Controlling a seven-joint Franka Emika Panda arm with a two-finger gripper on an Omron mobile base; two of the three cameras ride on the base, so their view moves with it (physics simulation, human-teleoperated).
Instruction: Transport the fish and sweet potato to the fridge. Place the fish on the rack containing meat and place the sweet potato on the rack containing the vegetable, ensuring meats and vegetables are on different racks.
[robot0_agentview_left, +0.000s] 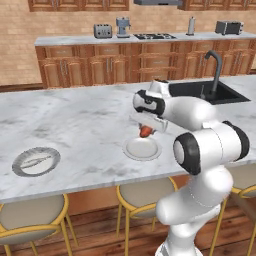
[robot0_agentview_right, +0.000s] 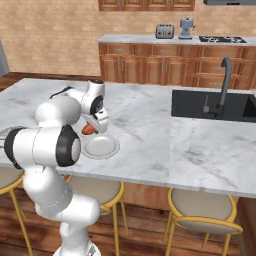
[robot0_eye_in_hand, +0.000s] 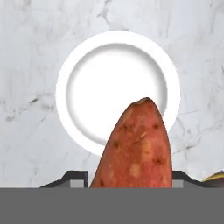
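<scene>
Already the sweet potato sits clamped between the fingers, its long axis running straight out along them, tapered tip pointing down at the white plate on the counter, lifted clear above it.

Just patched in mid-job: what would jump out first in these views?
The reddish-orange oval sweet potato gripped in the claw, lifted above the round white plate on the marble island. Further left on that counter, a slender silvery fish lies on a grey-rimmed plate.
</scene>
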